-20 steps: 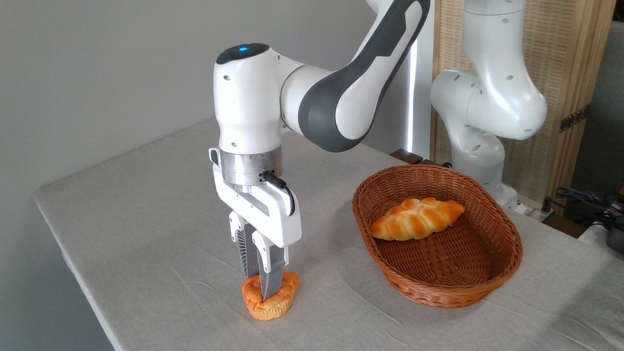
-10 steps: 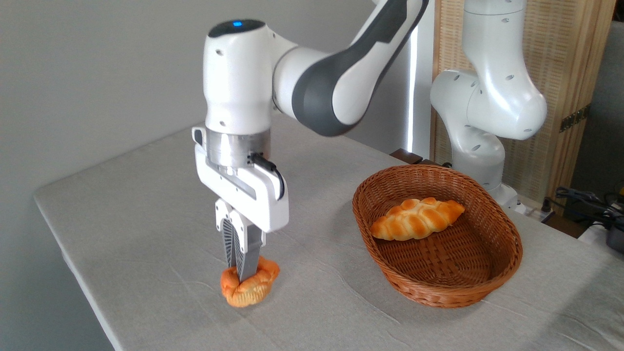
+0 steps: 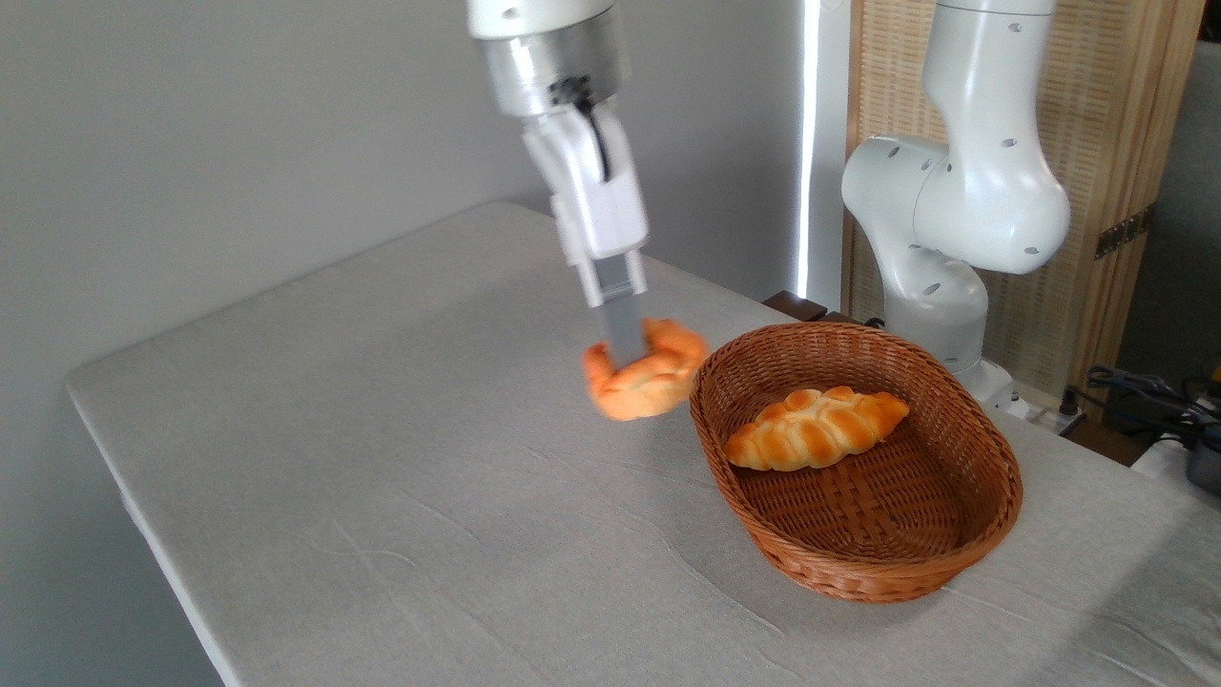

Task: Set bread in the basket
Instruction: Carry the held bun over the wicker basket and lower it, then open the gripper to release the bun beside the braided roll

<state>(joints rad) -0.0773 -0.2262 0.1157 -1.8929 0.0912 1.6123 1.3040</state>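
One small round bread [image 3: 641, 378], glossy orange on top and a little motion-blurred, is clamped between the fingers of the single hand [image 3: 625, 355], which is clenched on it from above. The bread hangs in the air above the tabletop [image 3: 382, 477], just left of the rim of the one oval wicker basket [image 3: 963, 553] and outside it. One braided golden loaf [image 3: 816, 427] with pointed ends lies inside the basket, toward its far side. That makes two baked pieces in all, one basket, and one robot arm whose white base column [image 3: 954, 219] stands behind the basket. No brand, label or readable writing shows on anything.
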